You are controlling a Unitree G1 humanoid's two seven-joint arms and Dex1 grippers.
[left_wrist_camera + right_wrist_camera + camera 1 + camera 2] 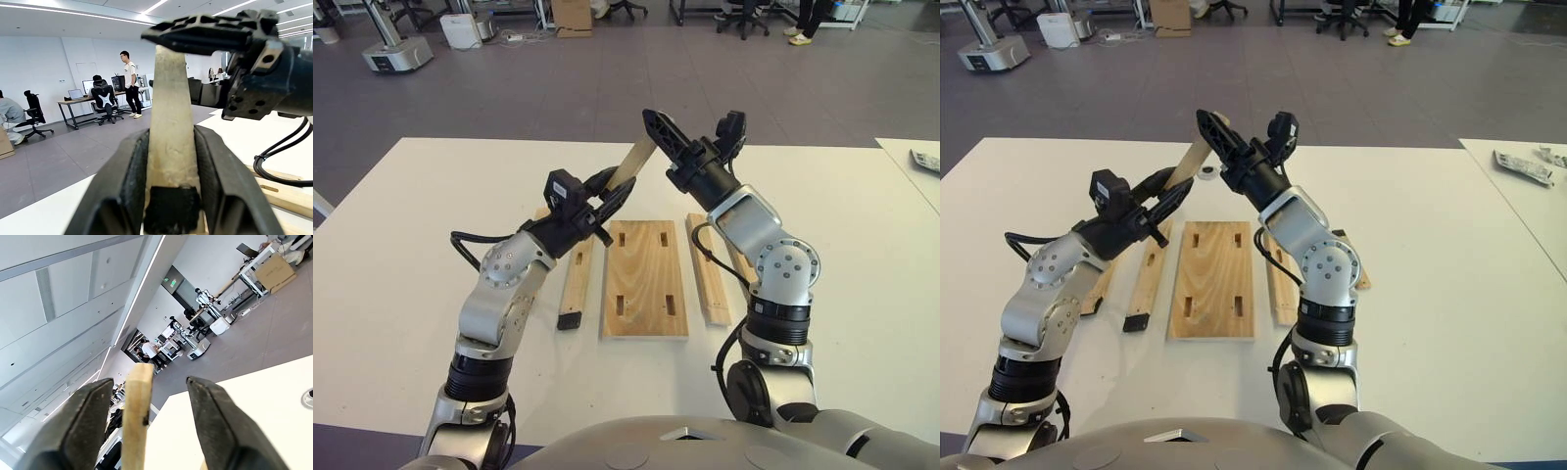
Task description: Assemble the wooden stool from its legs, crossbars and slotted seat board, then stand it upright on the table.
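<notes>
One leg [633,162] lifted off the worktop [391,245], slanting up toward 1 o'clock above the far edge of the seat board [644,284]. Gripped near its dark lower end by the left tool [615,186], fingers pressed flat against both faces of the wood. Upper end standing between the spread fingers of the right tool [149,382]: about half open and closing, close to one finger, a clear gap on the other side, nothing gripped (looks like a handover or regrip in the making, judging by the pose).

Seat board lying flat at the centre of the worktop, all four slots bare. At its 9 o'clock, just beside it, another leg [576,284] with a black foot, lying flat. Further out at 9 o'clock, a wooden piece [1097,289] partly hidden under the left arm. At 3 o'clock, wooden strips [708,269] lying side by side, partly behind the right arm; hard to tell legs from crossbars.

Progress, as a judgement: barely begun. No joint made, no piece seated in a slot. Left to do: fit every leg, add the crossbars, turn the stool over and stand it upright.
</notes>
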